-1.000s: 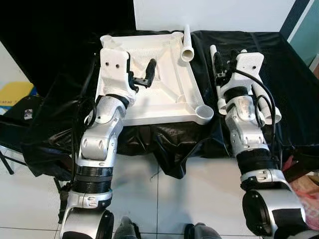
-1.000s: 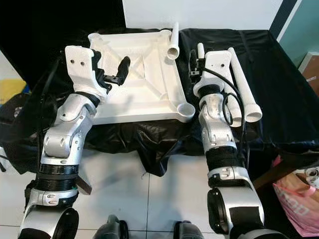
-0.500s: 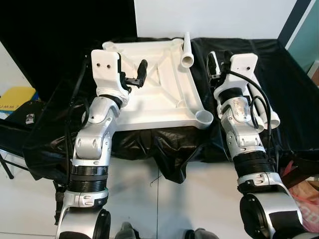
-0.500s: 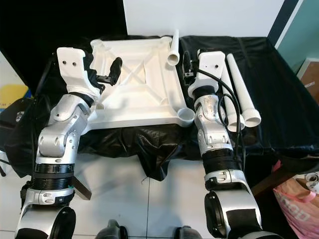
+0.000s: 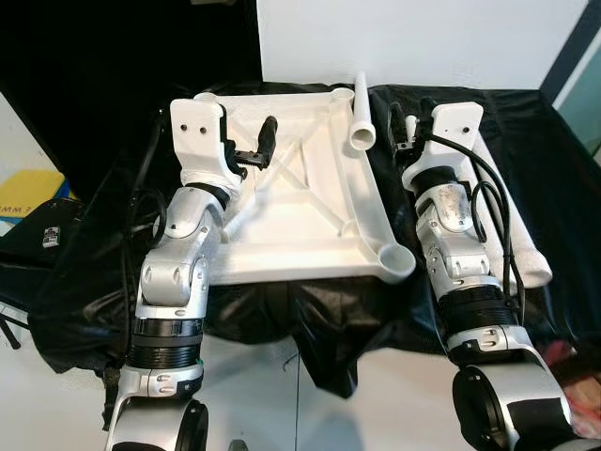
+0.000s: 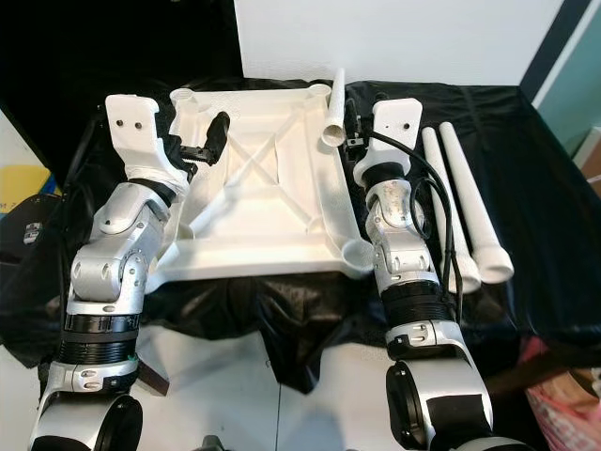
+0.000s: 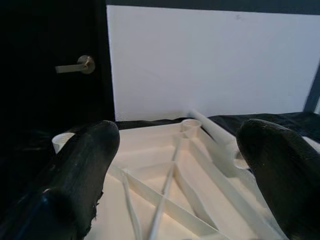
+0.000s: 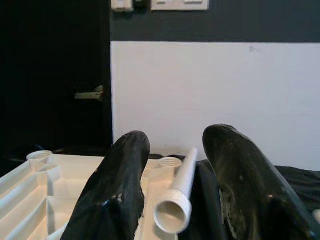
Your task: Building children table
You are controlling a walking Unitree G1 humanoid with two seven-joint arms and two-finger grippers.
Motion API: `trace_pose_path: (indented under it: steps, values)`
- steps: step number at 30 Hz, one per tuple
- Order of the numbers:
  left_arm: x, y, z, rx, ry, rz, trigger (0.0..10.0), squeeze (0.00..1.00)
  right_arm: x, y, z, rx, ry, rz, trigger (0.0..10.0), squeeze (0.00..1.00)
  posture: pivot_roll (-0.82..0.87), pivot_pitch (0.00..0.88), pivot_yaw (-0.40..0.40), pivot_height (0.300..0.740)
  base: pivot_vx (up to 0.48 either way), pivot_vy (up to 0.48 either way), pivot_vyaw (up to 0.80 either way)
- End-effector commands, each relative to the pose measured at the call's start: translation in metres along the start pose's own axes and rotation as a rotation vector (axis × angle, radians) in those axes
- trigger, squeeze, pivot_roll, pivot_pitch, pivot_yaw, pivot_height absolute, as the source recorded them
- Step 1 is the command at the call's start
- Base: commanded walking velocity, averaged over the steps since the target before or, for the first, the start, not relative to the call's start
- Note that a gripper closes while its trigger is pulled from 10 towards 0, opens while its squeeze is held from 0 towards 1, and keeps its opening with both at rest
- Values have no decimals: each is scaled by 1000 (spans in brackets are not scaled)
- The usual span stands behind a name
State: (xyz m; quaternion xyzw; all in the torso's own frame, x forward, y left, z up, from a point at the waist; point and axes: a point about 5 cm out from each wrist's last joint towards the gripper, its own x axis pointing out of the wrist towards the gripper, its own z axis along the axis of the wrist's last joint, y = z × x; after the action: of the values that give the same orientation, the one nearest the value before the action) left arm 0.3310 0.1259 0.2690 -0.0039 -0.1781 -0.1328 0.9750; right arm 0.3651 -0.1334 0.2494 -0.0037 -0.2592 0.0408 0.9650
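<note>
The white table top [image 5: 300, 235] lies upside down on a black-draped table, with its ribs crossing in an X and a round socket [image 5: 401, 261] at the near right corner. One white leg [image 5: 361, 115] rests on its far right corner, its open end toward me. Two more legs [image 6: 470, 211] lie on the cloth to the right. My left gripper [image 5: 261, 148] hovers open over the far left part of the top, holding nothing [image 7: 177, 140]. My right gripper [image 5: 404, 120] is open just right of the top, beside the resting leg [image 8: 181, 200], and holds nothing.
Black cloth [image 5: 310, 310] hangs over the table's front edge onto the white tiled floor. A white wall [image 5: 413, 42] stands behind, with a black door and its handle [image 7: 80, 65] to the left. A pink bag [image 6: 568, 409] sits at the lower right.
The whole picture has shifted, so the camera moved and the table top looks nearer. Both grippers have moved forward over and beside the top, still open.
</note>
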Motion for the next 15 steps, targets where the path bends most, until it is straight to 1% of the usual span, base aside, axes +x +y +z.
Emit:
trace_pose_path:
  steps: [1, 13, 14, 15]
  values:
    - [-2, -2, -1, -11, 2, 13, 10000, 0, -2, -4, -4, -4, 24, -3, 10000, 0, 54, 34, -29, 740, 341, 0, 0]
    - [-4, -3, -2, -21, 4, 15, 10000, 0, -2, -3, -5, -6, 33, 12, 10000, 0, 55, 33, -40, 740, 337, 0, 0]
    - [-5, -3, -2, -22, 6, 17, 10000, 0, -2, -3, -5, -5, 37, 13, 10000, 0, 55, 33, -40, 740, 304, 0, 0]
    - [-5, -4, -3, -21, 12, 21, 10000, 0, -2, -2, -6, 3, 47, 13, 10000, 0, 56, 34, -42, 740, 0, 0, 0]
